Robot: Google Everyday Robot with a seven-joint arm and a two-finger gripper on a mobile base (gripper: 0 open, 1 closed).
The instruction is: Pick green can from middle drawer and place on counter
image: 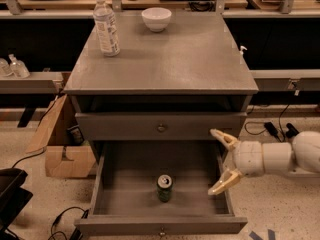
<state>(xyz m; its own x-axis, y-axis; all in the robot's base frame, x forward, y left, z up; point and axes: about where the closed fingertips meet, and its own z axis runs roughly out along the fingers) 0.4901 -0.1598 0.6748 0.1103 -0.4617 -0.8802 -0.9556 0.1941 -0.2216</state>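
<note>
**Level arm at drawer's right wall**

The arm reaches in horizontally from the right; gripper [220, 161] sits over the middle drawer [125, 179] right wall, fingers spread wide, empty. The green can [164, 188] stands upright on the drawer floor, front centre, apart from the gripper.

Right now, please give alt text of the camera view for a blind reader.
A green can stands upright in the open middle drawer; the open gripper hovers by its right wall. A plastic bottle and white bowl stand on the counter.

green can [164, 187]: silver lid | middle drawer [125, 200], counter [170, 59]: grey | claw [213, 161]: seemingly cream, at drawer's right
</note>
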